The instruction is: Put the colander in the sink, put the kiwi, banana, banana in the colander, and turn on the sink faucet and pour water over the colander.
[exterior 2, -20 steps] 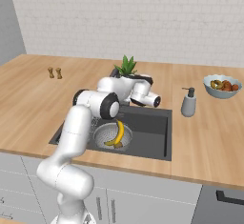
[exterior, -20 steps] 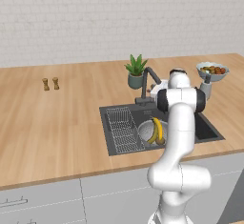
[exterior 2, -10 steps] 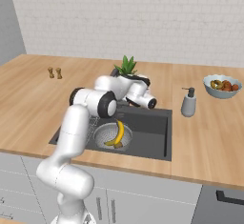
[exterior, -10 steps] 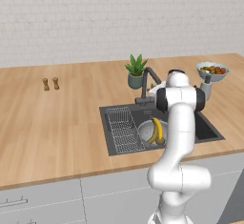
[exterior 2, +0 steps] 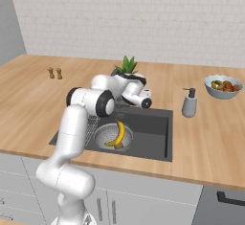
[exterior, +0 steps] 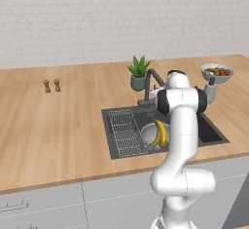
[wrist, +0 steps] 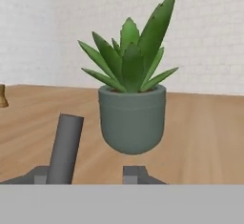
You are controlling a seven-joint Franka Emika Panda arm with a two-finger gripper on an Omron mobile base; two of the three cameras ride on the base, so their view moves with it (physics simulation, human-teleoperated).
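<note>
Gripper (wrist: 90, 178) part-closed at sink faucet (wrist: 64, 149)

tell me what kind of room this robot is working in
Most likely a home kitchen: a dark grey recessed sink set in a long wooden counter, a slim dark gooseneck faucet, and grey cabinet fronts below.

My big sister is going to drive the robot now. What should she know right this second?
Gripper: up at the faucet behind the sink, in front of the potted plant. The fingers are apart, not shut.
Colander: already in the sink, beside the wire rack.
Fruit: a banana lies in the colander, with something brown at its low end; I cannot make out all three fruits.
Left: turn on the faucet so water runs over the colander. No water shows yet.
</note>
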